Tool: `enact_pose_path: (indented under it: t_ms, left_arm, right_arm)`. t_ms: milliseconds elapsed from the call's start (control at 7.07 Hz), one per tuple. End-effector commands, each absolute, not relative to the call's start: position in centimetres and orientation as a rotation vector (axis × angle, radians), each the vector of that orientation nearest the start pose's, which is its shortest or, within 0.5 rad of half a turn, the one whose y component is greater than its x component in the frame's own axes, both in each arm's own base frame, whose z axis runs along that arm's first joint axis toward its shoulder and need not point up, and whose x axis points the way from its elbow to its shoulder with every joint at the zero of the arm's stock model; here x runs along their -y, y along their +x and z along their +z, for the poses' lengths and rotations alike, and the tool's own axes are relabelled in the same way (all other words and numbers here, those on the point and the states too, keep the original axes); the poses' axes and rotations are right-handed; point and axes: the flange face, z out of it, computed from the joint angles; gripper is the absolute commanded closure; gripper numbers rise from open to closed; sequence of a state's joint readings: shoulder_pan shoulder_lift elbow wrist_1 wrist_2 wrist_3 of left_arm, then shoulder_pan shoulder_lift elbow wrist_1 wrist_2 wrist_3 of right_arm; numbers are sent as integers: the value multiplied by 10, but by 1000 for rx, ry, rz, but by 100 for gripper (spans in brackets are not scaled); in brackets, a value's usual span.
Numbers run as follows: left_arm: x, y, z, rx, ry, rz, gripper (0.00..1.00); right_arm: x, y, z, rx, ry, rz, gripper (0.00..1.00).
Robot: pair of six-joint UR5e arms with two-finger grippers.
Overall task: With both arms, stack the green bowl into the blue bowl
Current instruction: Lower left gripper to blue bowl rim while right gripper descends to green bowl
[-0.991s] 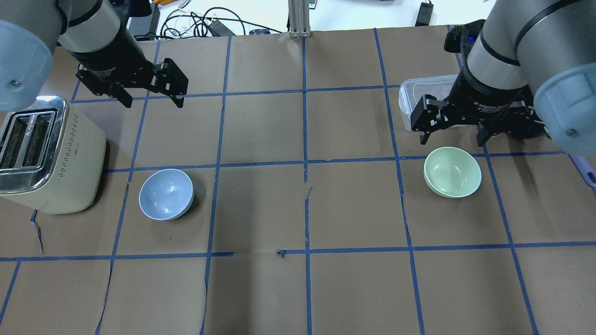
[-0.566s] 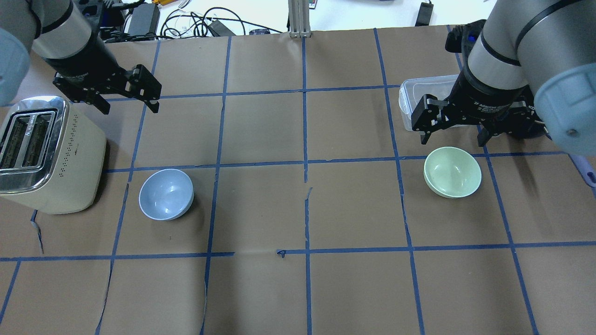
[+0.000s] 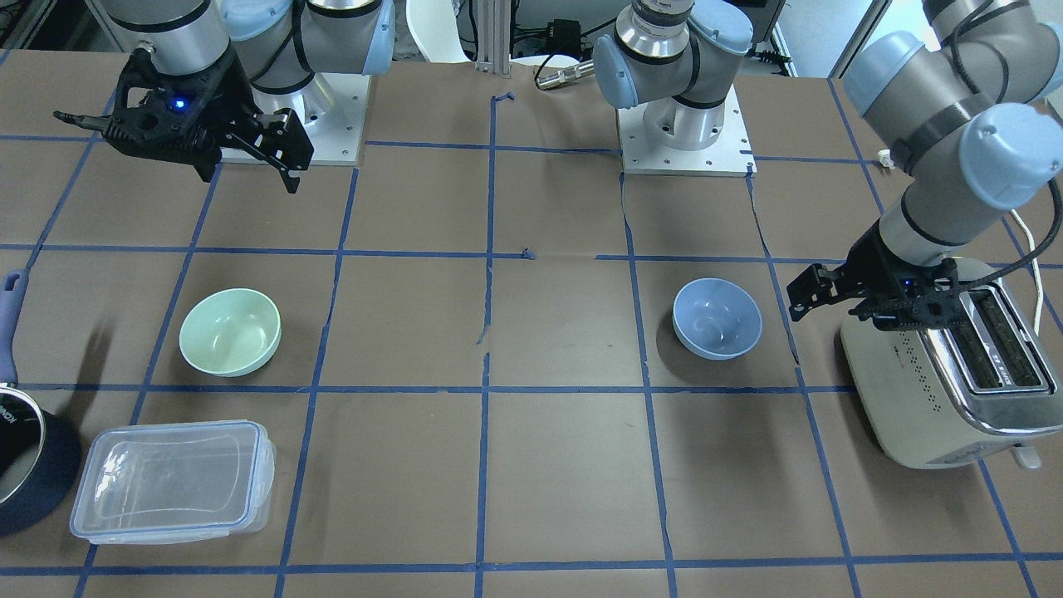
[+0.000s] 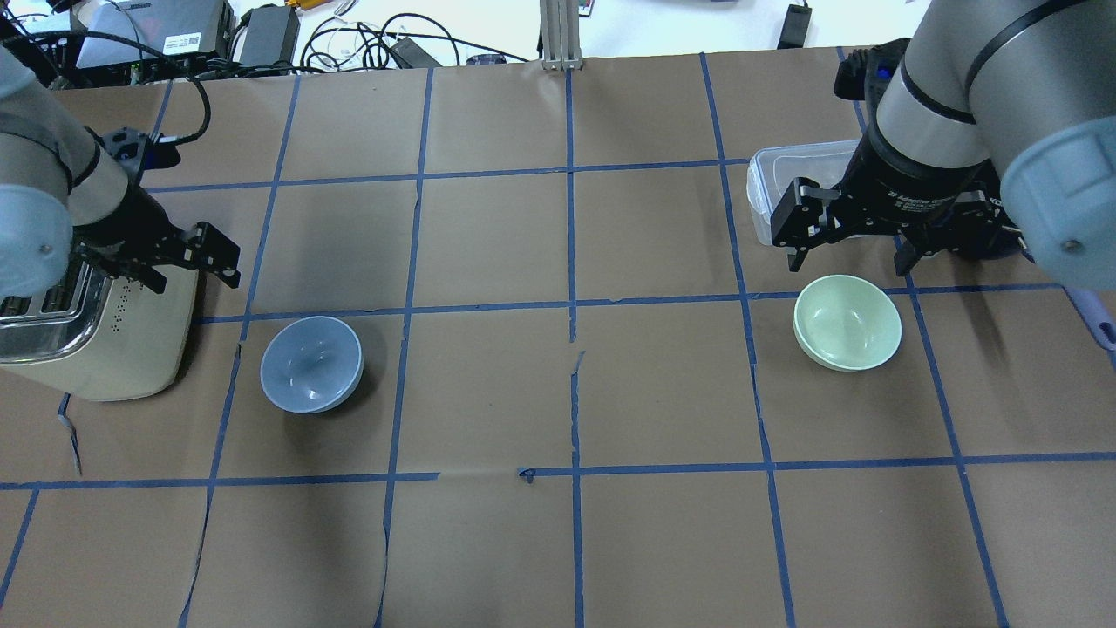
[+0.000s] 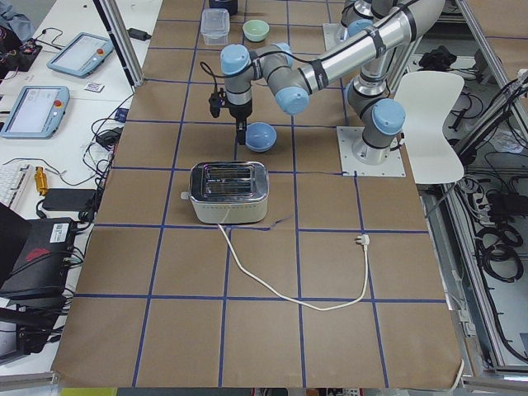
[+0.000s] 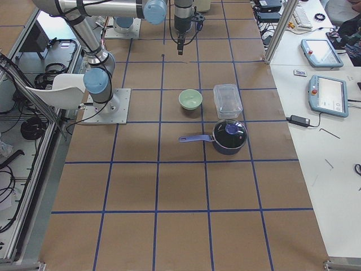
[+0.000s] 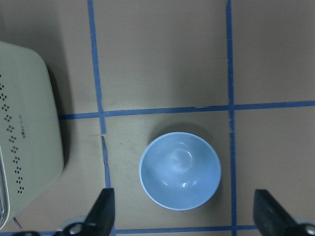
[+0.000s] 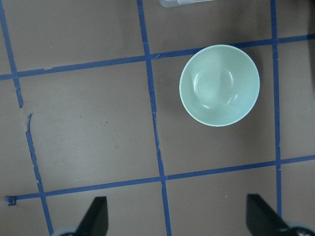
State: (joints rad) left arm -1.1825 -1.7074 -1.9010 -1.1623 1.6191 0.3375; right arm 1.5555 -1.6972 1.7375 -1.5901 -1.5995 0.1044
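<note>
The pale green bowl (image 4: 847,335) stands upright and empty on the table's right side; it also shows in the front view (image 3: 230,331) and the right wrist view (image 8: 219,84). The light blue bowl (image 4: 311,364) stands upright and empty on the left, also in the front view (image 3: 717,318) and the left wrist view (image 7: 180,170). My right gripper (image 4: 846,262) is open, hovering high just beyond the green bowl. My left gripper (image 4: 193,281) is open, hovering beside the toaster, close to the blue bowl. Both grippers are empty.
A cream and chrome toaster (image 4: 105,349) stands left of the blue bowl. A clear plastic container (image 4: 785,174) sits beyond the green bowl, partly under the right arm. A dark pot with a handle (image 3: 17,465) sits at the robot's far right. Cables lie past the far edge.
My left arm has swung left and toward the near side, from the far part of the table to the toaster's corner beside the blue bowl. The right arm and both bowls have not moved.
</note>
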Motion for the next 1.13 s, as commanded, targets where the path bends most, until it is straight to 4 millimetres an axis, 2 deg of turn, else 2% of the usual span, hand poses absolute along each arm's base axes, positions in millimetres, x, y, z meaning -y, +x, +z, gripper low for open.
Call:
enact_pose_path:
  t_ms: [0, 142, 425, 566, 708, 849, 991]
  left_arm:
    - [508, 72, 234, -3152, -127, 230, 0]
    - [506, 67, 218, -3186, -163, 277, 0]
    - [487, 55, 190, -3183, -157, 341, 0]
    - [481, 53, 180, -3179, -160, 294, 2]
    - [479, 49, 181, -3188, -128, 261, 61]
    - [480, 47, 188, -3190, -116, 235, 88]
    - [481, 41, 190, -3235, -126, 213, 94]
  right_arm:
    - [454, 114, 449, -3176, 213, 80, 0]
    - [473, 110, 433, -3180, 228, 61, 0]
    - [499, 100, 387, -3176, 246, 113, 0]
    - [508, 95, 355, -3172, 261, 99, 0]
    - [511, 93, 323, -3170, 267, 61, 0]
    - [510, 92, 299, -3170, 270, 36, 0]
    - [507, 92, 270, -3171, 272, 67, 0]
